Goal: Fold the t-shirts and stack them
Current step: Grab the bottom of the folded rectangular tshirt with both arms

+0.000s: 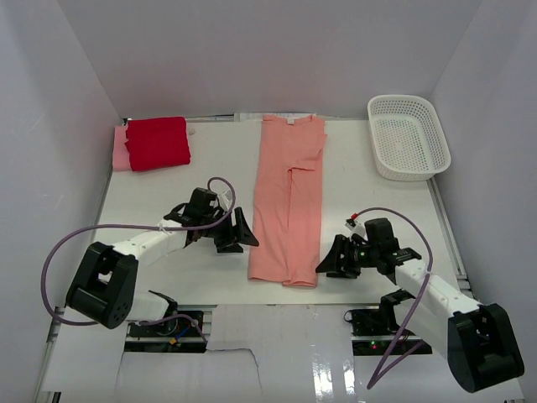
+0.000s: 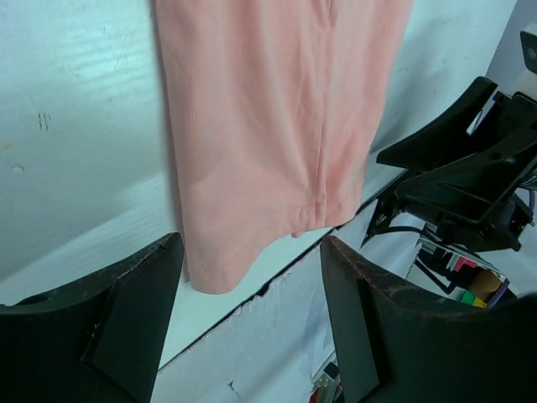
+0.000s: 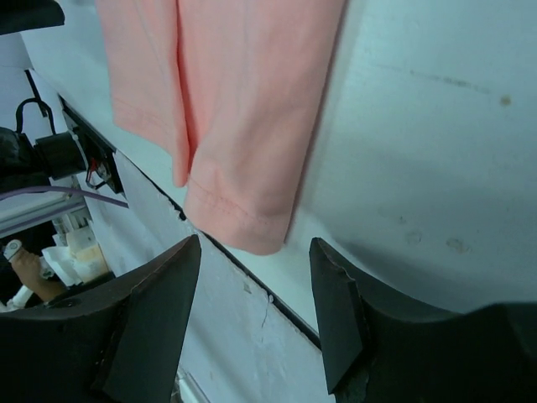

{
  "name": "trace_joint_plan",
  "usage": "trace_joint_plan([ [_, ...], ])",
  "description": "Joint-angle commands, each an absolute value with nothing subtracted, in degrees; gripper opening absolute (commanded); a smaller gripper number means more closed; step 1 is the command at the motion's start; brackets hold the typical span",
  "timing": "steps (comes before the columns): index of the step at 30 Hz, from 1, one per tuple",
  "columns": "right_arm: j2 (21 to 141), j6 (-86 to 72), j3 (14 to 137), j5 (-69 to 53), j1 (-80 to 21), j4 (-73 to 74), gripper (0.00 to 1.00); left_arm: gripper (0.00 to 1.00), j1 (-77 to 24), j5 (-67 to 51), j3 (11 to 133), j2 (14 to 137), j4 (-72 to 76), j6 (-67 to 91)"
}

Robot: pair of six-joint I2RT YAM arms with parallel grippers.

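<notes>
**Salmon tee narrowed to a strip; crosswise fold judged to be next**

The white table (image 1: pixel 369 210) fills most of the top view. At its centre lies the salmon-pink short-sleeved cotton t-shirt (image 1: pixel 289 201), folded lengthwise into a long strip, with the collar toward the top of the frame and the hem toward the bottom. The white plastic mesh basket (image 1: pixel 409 134) is seen at the upper right. At the upper left, the bright red folded t-shirt (image 1: pixel 158 143) rests on the pale pink folded t-shirt (image 1: pixel 120 151), of which only an edge is visible.

The left gripper (image 1: pixel 237 232) is placed just left of the strip's lower part, and the right gripper (image 1: pixel 337 259) just right of the hem. Both are spread wide and nothing is held.

The step in hand is judged to be the approach for a crosswise fold. For the next move, each hem corner would need to be pinched through all layers and carried toward the collar.
</notes>
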State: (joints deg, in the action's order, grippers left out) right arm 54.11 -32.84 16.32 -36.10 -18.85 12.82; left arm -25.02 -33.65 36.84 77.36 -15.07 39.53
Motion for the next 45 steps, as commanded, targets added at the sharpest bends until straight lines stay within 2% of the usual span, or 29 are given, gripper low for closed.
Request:
trace_joint_plan([
  [1, 51.33, -38.14, 13.81, -35.33, -20.3, 13.98, 0.61, 0.77, -27.24, -31.04, 37.36, 76.02, -18.89, 41.22],
  [11, 49.48, -47.46, 5.19, -32.79, -26.72, 5.45, 0.6, 0.77, -36.38, -26.19, 32.52, 78.66, -19.87, 48.25],
  [14, 50.09, -48.25, 5.01, -31.47, -27.42, 4.04, 0.58, 0.78, -36.91, -25.84, 31.82, 78.49, -19.78, 48.87],
  [17, 51.32, -48.25, 5.1, -30.85, -27.68, 2.73, 0.5, 0.77, -36.91, -25.93, 30.59, 77.61, -20.04, 49.22],
  [26, 50.36, -48.43, 6.5, -25.58, -28.65, 3.51, 0.49, 0.77, -37.0, -22.86, 28.21, 76.29, -19.95, 50.8],
  [30, 50.54, -48.25, 6.86, -23.65, -29.44, 4.04, 0.39, 0.76, -37.0, -21.53, 27.95, 76.46, -19.6, 51.33],
  [35, 51.59, -48.51, 7.03, -22.59, -30.5, 3.52, 0.31, 0.74, -37.0, -20.39, 28.12, 76.9, -19.51, 52.03],
  [36, 51.85, -48.69, 7.03, -22.5, -30.85, 2.99, 0.25, 0.73, -37.0, -20.13, 28.12, 76.73, -19.42, 52.12],
  [38, 52.56, -48.78, 7.21, -22.5, -31.2, 2.81, 0.21, 0.72, -37.0, -19.69, 27.95, 76.64, -19.34, 52.38],
  [41, 53.0, -48.78, 8.0, -22.5, -31.81, 2.99, 0.08, 0.71, -37.0, -19.16, 27.51, 76.47, -19.07, 52.82],
  [45, 52.21, -48.25, 9.4, -21.62, -32.25, 4.92, 0.08, 0.67, -37.0, -18.99, 26.46, 76.64, -18.28, 53.09],
])
